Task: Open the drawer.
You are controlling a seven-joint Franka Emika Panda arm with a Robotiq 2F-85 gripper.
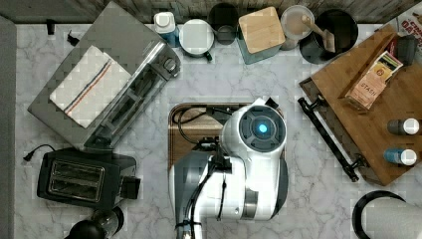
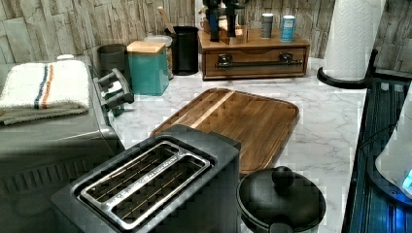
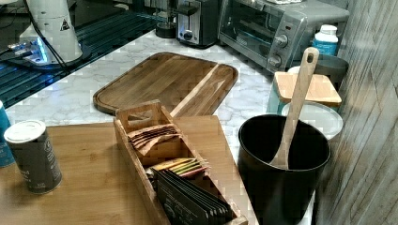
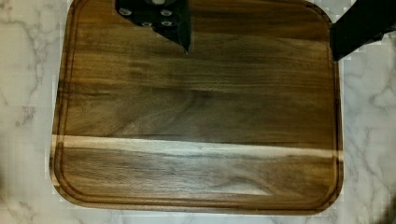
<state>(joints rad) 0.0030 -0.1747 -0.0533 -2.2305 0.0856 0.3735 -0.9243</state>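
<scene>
While poised over tray (image 1: 189,124), well apart from shut drawer (image 2: 255,62) at top view's right. Claw's spread wide. Could slip off thin handle (image 2: 252,63), or drag whole box and topple bottles (image 1: 403,127), if gripped askew.

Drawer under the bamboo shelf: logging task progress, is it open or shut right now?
Shut: the drawer front sits flush with its frame.

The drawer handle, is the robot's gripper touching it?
Apart. The top view shows the arm over the wooden tray, with bare marble between it and the drawer handle.
</scene>
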